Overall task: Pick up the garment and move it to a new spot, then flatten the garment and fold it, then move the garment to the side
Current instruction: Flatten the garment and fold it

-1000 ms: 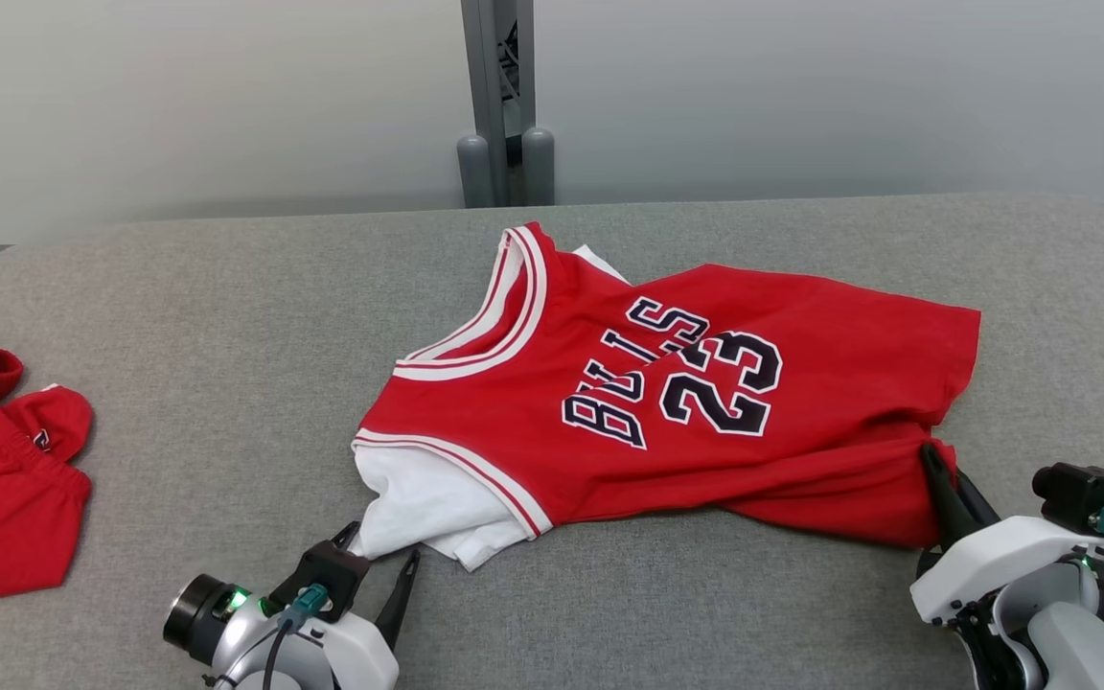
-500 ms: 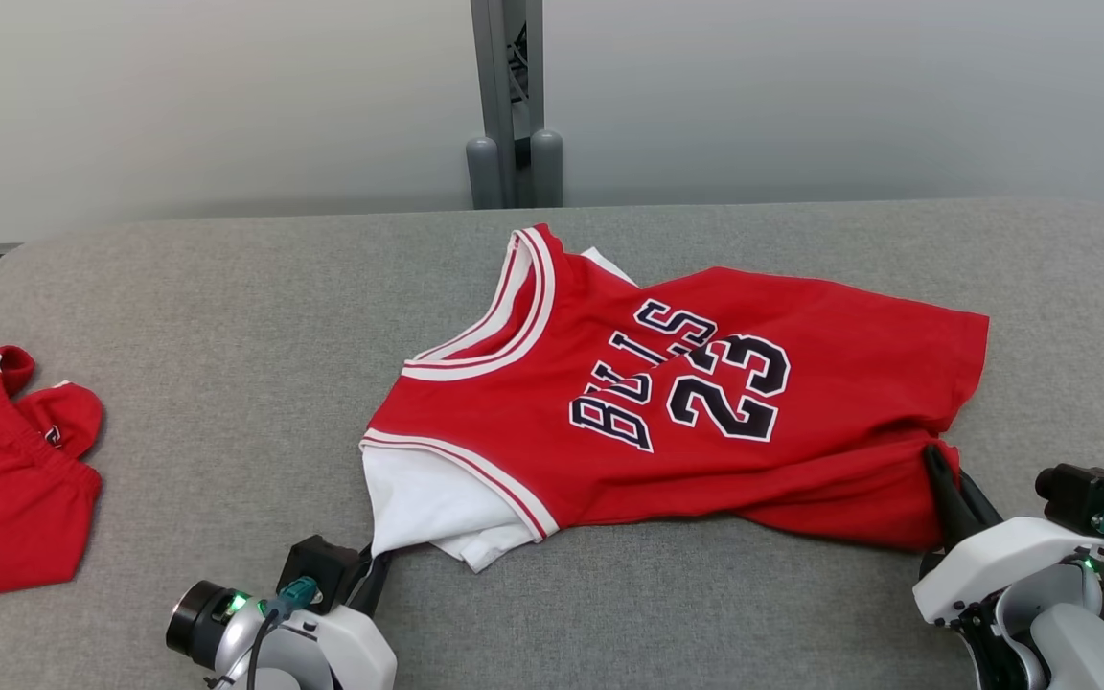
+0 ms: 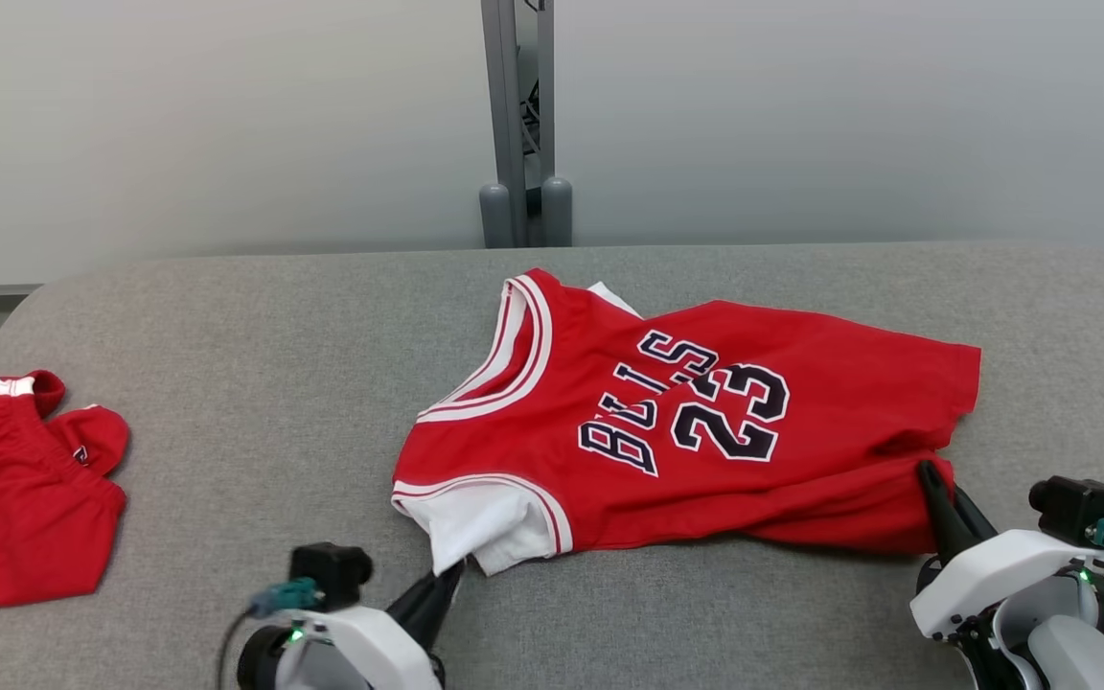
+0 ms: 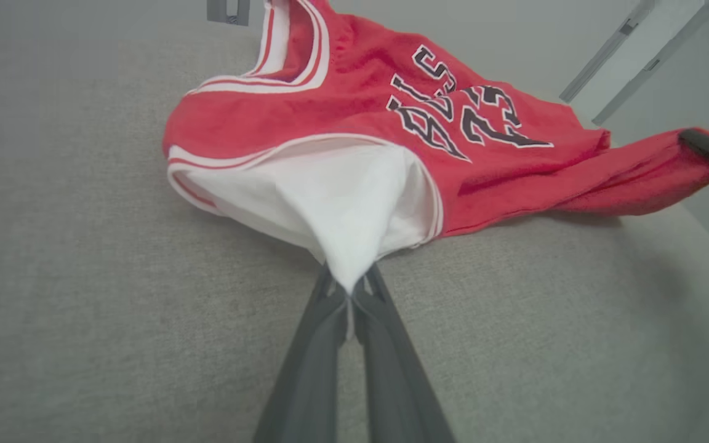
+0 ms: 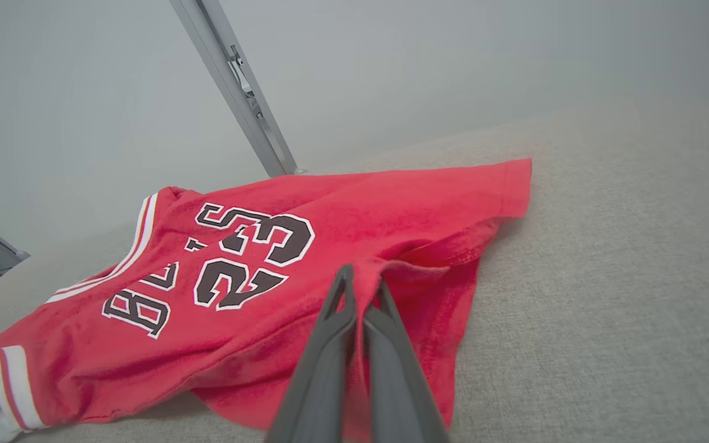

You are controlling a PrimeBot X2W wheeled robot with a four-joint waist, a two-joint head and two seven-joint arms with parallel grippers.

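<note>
- Grey padded tabletop (image 3: pixel 226 383), head view: red jersey (image 3: pixel 705 422) lies crumpled mid-table; red shorts (image 3: pixel 15 508) far left, well apart.
- L wrist view: left gripper (image 4: pixel 348 292) pinched tight on white sleeve (image 4: pixel 342 209) tip.
- R wrist view: right gripper (image 5: pixel 364 283) clamped on red hem (image 5: pixel 419 266).
- Risk: thin pinches may slip on lift if arms pull unevenly.
- Vs earlier frame: left jaws stood wide, now closed; camera has tilted.

Red, white-trimmed jersey (image 3: pixel 705 431); grey table (image 3: pixel 226 383).
</note>
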